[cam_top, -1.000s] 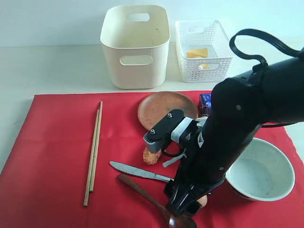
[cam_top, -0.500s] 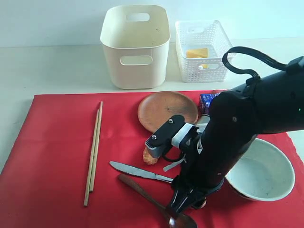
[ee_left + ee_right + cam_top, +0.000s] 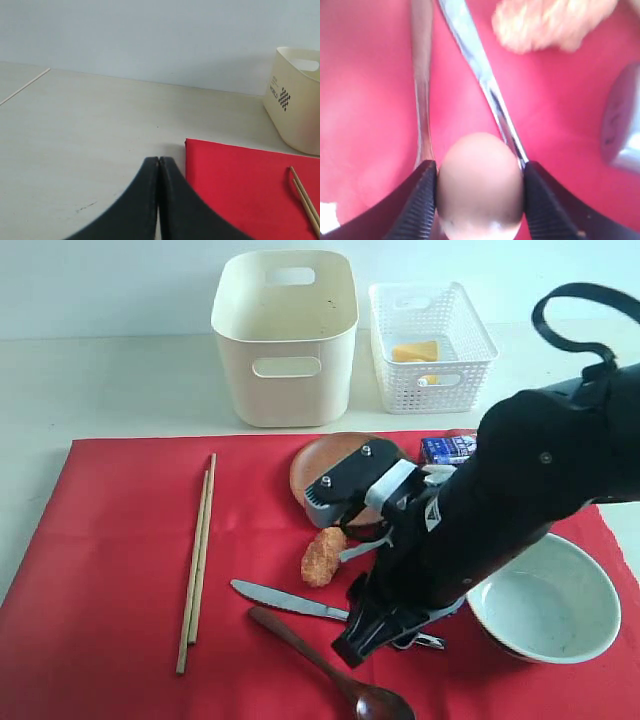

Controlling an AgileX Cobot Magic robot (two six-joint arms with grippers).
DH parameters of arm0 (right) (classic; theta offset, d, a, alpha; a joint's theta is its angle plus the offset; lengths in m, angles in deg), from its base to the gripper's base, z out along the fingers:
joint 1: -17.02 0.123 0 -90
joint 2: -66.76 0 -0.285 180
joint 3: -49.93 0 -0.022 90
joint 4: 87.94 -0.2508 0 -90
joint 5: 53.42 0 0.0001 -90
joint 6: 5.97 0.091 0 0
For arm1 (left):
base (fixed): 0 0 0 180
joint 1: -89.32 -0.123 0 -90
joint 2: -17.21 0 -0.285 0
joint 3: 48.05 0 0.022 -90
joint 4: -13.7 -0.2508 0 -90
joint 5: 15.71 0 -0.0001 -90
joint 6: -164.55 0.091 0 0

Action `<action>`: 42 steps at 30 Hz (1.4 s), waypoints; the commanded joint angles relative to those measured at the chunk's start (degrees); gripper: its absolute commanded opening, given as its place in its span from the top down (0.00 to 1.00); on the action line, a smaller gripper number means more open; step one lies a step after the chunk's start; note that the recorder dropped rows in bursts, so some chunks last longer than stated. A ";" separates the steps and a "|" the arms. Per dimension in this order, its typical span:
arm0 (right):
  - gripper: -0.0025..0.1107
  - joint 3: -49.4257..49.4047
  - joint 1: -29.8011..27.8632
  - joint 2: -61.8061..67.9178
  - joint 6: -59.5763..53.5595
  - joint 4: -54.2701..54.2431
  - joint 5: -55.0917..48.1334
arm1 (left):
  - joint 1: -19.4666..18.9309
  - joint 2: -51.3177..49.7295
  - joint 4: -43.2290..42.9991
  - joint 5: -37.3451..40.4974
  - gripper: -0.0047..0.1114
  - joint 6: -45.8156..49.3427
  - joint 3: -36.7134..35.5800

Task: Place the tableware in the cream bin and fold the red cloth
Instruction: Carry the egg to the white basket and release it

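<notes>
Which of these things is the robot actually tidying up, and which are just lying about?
Part of the job: cream bin, red cloth, brown plate, pair of chopsticks, steel knife, wooden spoon, pale green bowl, egg.

Just lying about: fried nugget, blue-and-white carton, white lattice basket with a cheese wedge in it.

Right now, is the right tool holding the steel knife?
No, the right tool is closed on the egg, while the steel knife lies on the red cloth.
</notes>
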 commanded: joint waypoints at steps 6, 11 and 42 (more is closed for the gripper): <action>0.98 3.30 0.18 -3.73 -0.62 1.24 6.93 | -0.04 0.38 0.41 -0.20 0.94 0.14 -0.19; 0.98 8.83 -2.89 -3.10 -0.62 1.28 11.14 | -0.04 0.38 0.41 -0.20 0.94 0.14 -0.19; 0.98 45.51 -32.62 32.45 -2.51 2.14 21.06 | -0.04 0.38 0.41 -0.20 0.94 0.14 -0.19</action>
